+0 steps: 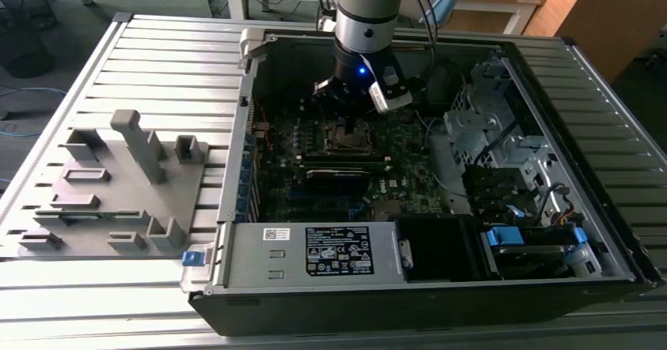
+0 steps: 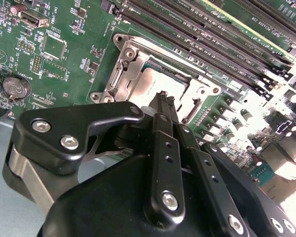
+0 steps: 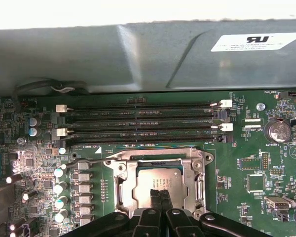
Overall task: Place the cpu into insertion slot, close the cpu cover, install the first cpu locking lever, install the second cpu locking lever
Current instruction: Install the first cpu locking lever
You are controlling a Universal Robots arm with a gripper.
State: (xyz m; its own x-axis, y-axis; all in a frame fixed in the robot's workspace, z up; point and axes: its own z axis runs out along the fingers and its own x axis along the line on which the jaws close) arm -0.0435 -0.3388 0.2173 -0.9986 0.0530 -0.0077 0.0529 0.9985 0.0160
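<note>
**Closed end effector poised right over the seated cpu**

Reading from the exterior view's left, a grey fixture block (image 1: 105, 209) rests on the slatted worktop (image 1: 156, 45), well apart from the work. Next is the open computer case (image 1: 417, 307). Inside it my arm stands straight down, with the end effector (image 1: 347, 104) just above the insertion slot (image 1: 349, 137).

In both wrist views the fingers (image 3: 154, 200) are pressed together with nothing between them — the tip is at, or just off, the cpu (image 3: 158, 178), which lies flat in the slot. The cpu cover (image 3: 119, 185) looks folded down around it.

A thin wire lever (image 3: 84, 160) runs out from the socket's corner, parallel to the memory slots (image 3: 143, 123) — I judge it not yet hooked.
</note>
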